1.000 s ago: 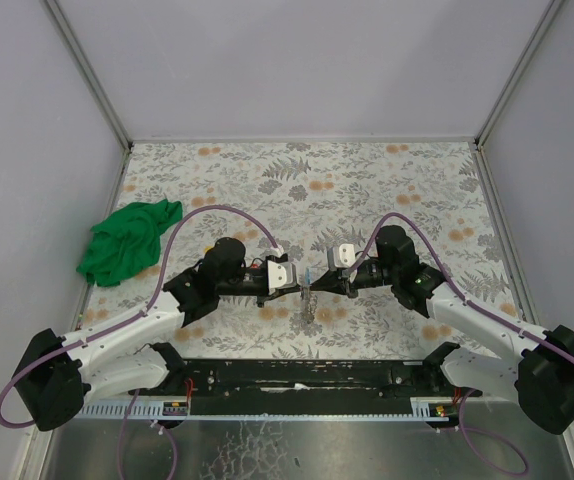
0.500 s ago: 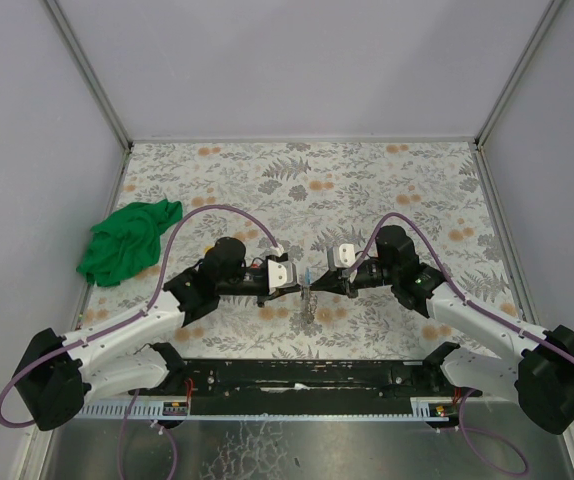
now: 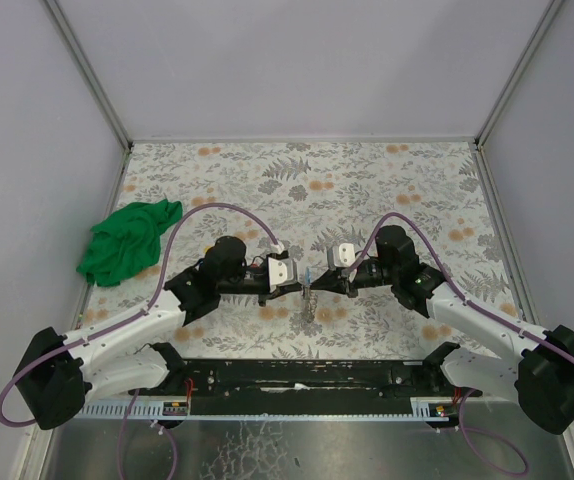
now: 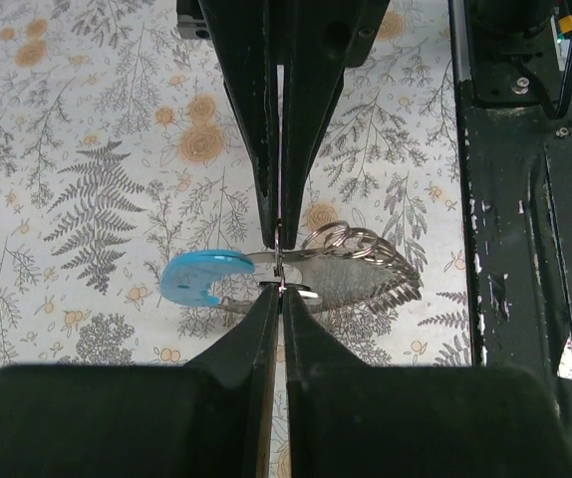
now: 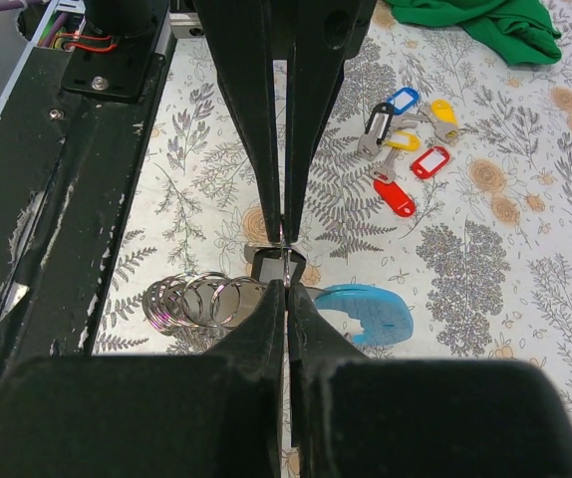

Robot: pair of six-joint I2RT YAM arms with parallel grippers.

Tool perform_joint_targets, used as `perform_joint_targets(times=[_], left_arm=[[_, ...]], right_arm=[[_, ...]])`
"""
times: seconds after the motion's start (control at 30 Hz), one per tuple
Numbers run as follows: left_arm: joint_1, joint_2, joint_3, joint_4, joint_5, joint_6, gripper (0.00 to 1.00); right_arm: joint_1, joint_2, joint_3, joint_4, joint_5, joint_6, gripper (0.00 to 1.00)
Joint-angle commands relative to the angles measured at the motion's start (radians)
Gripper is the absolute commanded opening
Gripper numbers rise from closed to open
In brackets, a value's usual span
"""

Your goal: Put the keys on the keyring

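Keyring, silver wire coils plus light-blue plastic crescent [image 4: 198,277]: between both jaws | left gripper [image 4: 279,267], right gripper [image 5: 284,261]: clamped tight on it | colour-tagged metal keys [image 5: 406,149]: on table [image 5: 535,259], well beyond right jaws | risk: thin wire likely slips once one grip frees

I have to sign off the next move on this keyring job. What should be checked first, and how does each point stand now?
1. Left gripper shut on the keyring: ok.
2. Right gripper shut on the keyring too: ok.
3. Keyring pried open for threading: cannot tell.
4. Keys on the keyring: not ok; they lie on the table, apart from it.
5. A gripper free to fetch a key: not ok; both are shut on the keyring.
6. Green cloth clear of the keys: ok.
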Motion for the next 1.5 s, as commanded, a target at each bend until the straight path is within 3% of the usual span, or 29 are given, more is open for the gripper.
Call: perform_joint_targets(times=[0.0, 1.47], left_arm=[[0.005, 0.000, 0.041, 0.083, 0.015, -0.034, 0.00], [0.004, 0.036, 0.069, 0.006, -0.087, -0.047, 0.00]], right_arm=[[0.000, 0.001, 0.037, 0.036, 0.012, 0.006, 0.00], [0.005, -0.048, -0.004, 0.085, 0.069, 0.025, 0.00]])
